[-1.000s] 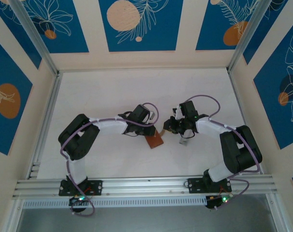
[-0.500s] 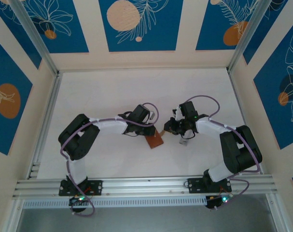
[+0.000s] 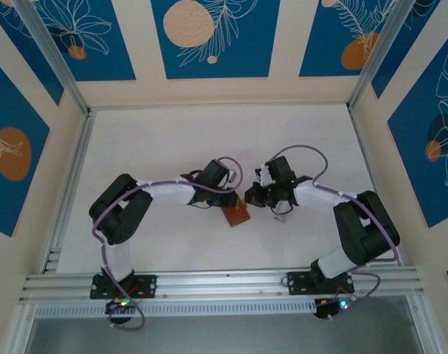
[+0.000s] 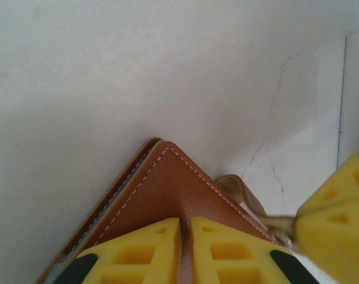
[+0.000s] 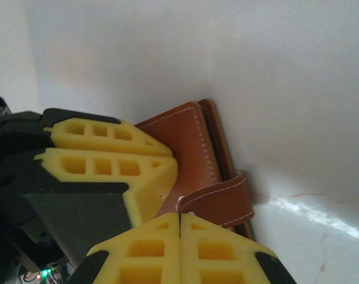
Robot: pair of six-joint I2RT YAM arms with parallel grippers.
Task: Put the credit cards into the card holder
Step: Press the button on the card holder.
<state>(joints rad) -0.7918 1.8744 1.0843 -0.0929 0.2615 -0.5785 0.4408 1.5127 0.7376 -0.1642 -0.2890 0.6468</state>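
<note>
The brown card holder [image 3: 238,215] lies closed near the middle of the white tabletop [image 3: 172,140], between the two arms. The left gripper [image 4: 185,228] has its jaws resting on top of the leather cover. The right gripper [image 5: 180,222] has its jaws pressed together on the end of the snap tab [image 5: 217,201], which sticks out from the holder's side. A small pale grey credit card [image 3: 280,217] lies just right of the holder, under the right arm.

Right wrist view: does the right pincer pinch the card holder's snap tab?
Yes, the shut right pincer clamps the end of the snap tab.
</note>
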